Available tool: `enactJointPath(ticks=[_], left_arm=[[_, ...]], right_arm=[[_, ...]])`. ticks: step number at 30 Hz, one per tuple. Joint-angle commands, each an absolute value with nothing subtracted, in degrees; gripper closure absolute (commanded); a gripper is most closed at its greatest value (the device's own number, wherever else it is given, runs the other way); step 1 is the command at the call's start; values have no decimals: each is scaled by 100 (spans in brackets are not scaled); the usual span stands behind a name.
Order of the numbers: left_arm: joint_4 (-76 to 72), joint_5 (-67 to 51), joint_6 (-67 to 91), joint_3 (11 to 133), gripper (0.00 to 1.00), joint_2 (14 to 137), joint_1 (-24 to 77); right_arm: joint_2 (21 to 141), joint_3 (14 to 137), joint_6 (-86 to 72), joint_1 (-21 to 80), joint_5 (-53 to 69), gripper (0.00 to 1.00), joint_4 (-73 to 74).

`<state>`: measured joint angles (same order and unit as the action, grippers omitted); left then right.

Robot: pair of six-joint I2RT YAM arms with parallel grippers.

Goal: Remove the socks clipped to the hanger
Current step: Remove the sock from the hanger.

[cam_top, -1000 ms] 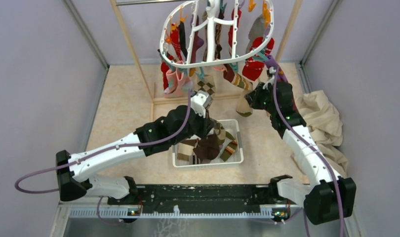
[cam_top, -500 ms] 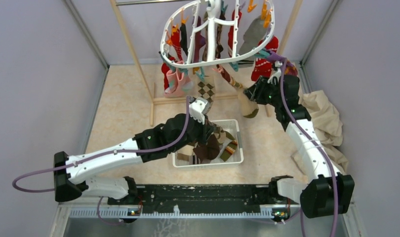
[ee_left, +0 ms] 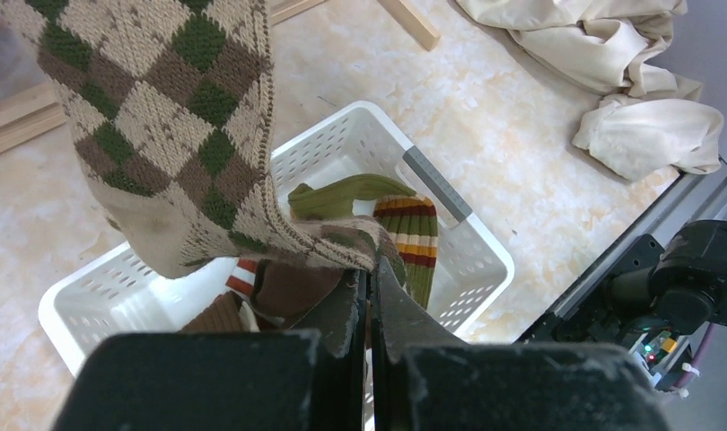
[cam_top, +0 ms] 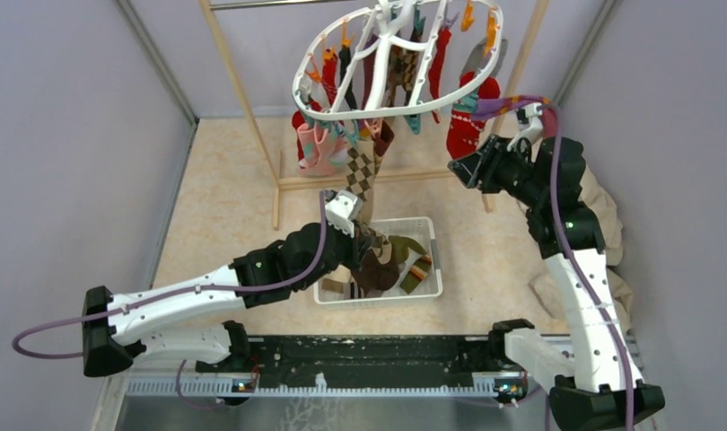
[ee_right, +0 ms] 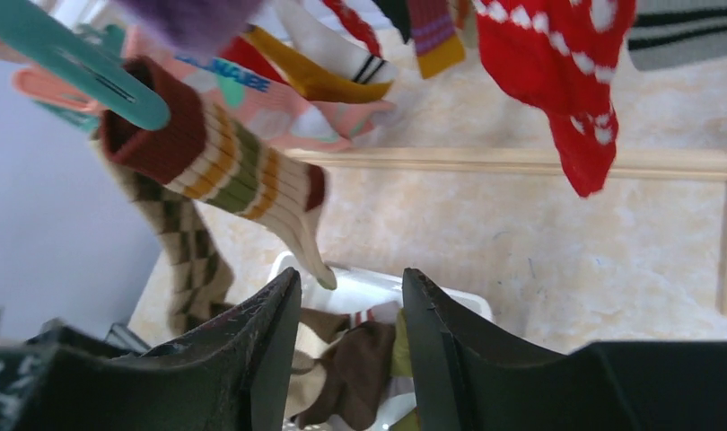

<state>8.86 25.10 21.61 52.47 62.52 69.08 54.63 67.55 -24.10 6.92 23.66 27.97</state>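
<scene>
Toe of the argyle sock [ee_left: 171,135] sits clamped in my left gripper [ee_left: 369,292] above the basket [ee_left: 328,148], so once pulled off the hanger [cam_top: 405,112] it should drop in; my right gripper [ee_right: 351,278] hangs apart and empty beside the hanger

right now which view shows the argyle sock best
Left wrist: the argyle sock is close up, its end pinched in the left tool. Top external shows it small under the hanger; right wrist, only a strip.

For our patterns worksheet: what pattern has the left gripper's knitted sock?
Tan, brown and green argyle sock; left wrist view.
</scene>
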Motion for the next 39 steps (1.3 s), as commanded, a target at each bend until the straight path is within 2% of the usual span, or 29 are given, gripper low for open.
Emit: enactJointPath(ticks=[1,6,21,28,39], left_arm=[[527,2665,2004,5181,100,6160,6943],[500,2615,1921,5284,100,6245,6943],[536,2661,1986,5205,100,6209,6974],[595,2719,2002,5177,100,6153,7018],[771,2888,2110,4956,100,5730,7092]], right_arm=[[5223,7350,-2478,891,2915,55,3110],[5358,7922,-2425,1792,2877,58,2992],[6860,9893,-2165,4571,1438,62,3175],[7590,10337,-2061,5380,641,62,3162],[8375,10965,-2048,5786,-379,60,3154]])
